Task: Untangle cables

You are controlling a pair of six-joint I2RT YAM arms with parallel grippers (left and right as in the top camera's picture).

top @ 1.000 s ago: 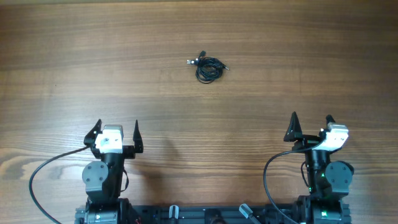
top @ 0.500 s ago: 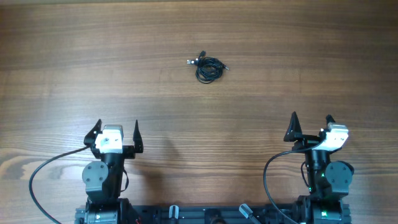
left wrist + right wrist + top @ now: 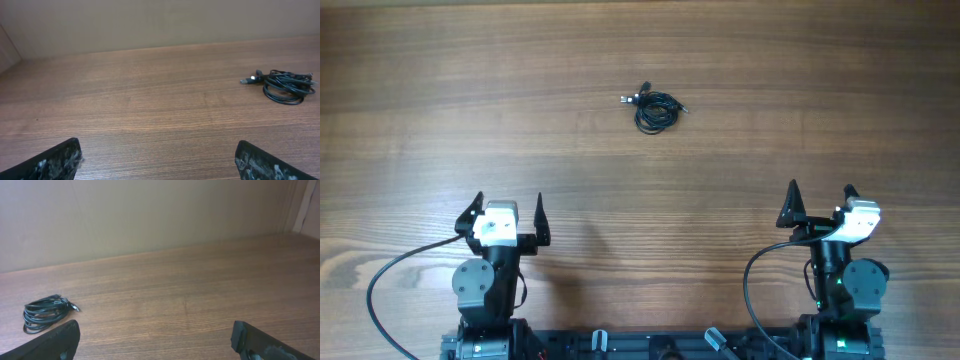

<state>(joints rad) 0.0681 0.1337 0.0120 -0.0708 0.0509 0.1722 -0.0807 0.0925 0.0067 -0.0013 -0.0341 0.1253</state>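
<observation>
Entry: untangle cables, state of work.

- The left gripper [image 3: 509,200] has its jaws spread wide with nothing between them. It is parked near its own base.
- The right gripper [image 3: 821,189] is the same: released, empty, parked.
- The cables [image 3: 656,108] lie on the table [image 3: 440,100] as one small, tight bundle. They are well ahead of both tools: forward and to the right of the left gripper, forward and to the left of the right gripper, roughly midway between the two. Neither tool touches them.
- One plug [image 3: 625,98] pokes out of the bundle on the side toward the left gripper.

Progress (judgement): nothing is done yet. No strand is pulled free and the wires sit bunched in loops. The reach, the first grasp and all the separating remain.

Hard to make out:
- The number of wires in the bundle cannot be counted in any view, because the strands are too thin and overlap.
- I cannot tell whether the bundle is truly knotted or only coiled.
- Only the one plug is clear. The other ends are lost among the loops.
- Each wrist view shows just the fingertips [image 3: 55,162] at the bottom edge, with the rest cut off.
</observation>
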